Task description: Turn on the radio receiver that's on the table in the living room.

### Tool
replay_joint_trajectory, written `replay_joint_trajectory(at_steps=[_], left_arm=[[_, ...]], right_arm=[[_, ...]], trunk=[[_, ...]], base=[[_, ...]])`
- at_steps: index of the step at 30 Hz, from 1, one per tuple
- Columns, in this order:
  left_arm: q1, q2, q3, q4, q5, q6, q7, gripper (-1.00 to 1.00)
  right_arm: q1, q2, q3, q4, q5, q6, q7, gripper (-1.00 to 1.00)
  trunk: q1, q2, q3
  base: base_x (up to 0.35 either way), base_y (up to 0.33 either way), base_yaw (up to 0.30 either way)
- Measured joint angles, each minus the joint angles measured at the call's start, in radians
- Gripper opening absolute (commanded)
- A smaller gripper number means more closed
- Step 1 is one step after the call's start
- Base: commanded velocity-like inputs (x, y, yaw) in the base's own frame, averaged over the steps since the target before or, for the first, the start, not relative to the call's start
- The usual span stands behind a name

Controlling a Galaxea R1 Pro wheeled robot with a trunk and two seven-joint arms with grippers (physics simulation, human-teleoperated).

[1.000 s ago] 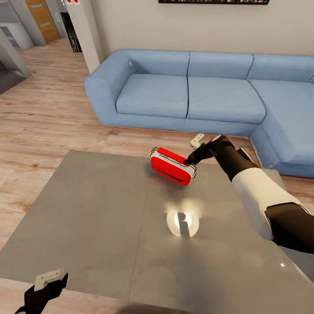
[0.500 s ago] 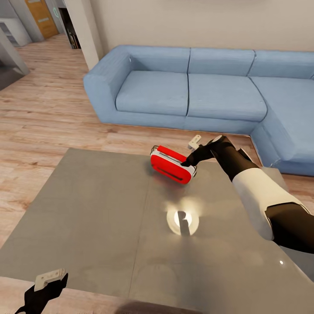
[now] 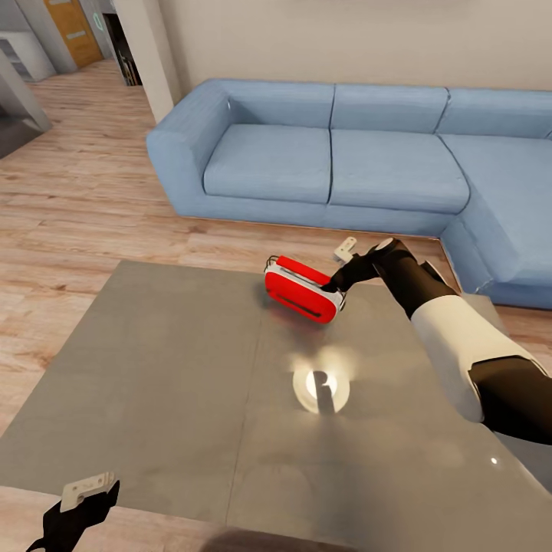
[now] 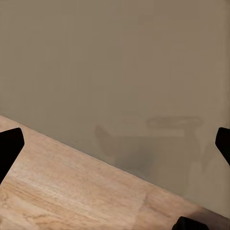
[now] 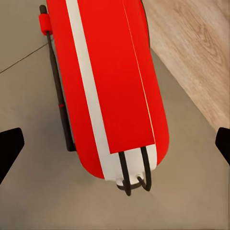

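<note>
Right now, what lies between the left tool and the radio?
In the head view, only bare grey table top separates the left tool, at the near edge, from the radio.

Radio receiver [image 3: 301, 292] glossy red plastic; table [image 3: 176, 399] glossy grey, reflective; floor [image 3: 84, 199] wood planks.

1. A blue L-shaped sofa [image 3: 337, 161] stands against the beige wall [image 3: 345, 38], with 2 seat cushions along the back run and a further section turning forward at the right.
2. Light wood plank floor [image 3: 84, 199] spreads around the sofa and runs back toward a hallway at the upper left.
3. A white pillar [image 3: 146, 54] rises just beside the sofa's left arm.
4. An orange-brown door [image 3: 75, 31] shows far back in the hallway.
5. A grey slanted surface [image 3: 19, 107] sits at the far left edge; what it is cannot be told.
</note>
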Motion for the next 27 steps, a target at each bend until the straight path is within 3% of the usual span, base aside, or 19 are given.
replay_joint_trajectory(at_steps=[6, 13, 27], left_arm=[[0.000, 0.000, 0.000, 0.000, 0.000, 0.000, 0.000, 1.00], [0.000, 0.000, 0.000, 0.000, 0.000, 0.000, 0.000, 1.00], [0.000, 0.000, 0.000, 0.000, 0.000, 0.000, 0.000, 1.00]], right_arm=[[0.000, -0.016, -0.001, 0.000, -0.001, -0.013, 0.000, 1.00], [0.000, -0.036, -0.087, 0.000, 0.001, -0.029, 0.003, 1.00], [0.000, -0.035, -0.097, -0.001, 0.005, -0.049, 0.015, 1.00]], trunk=[[0.000, 0.000, 0.000], [0.000, 0.000, 0.000], [0.000, 0.000, -0.001]], base=[[0.000, 0.000, 0.000], [0.000, 0.000, 0.000], [0.000, 0.000, 0.000]])
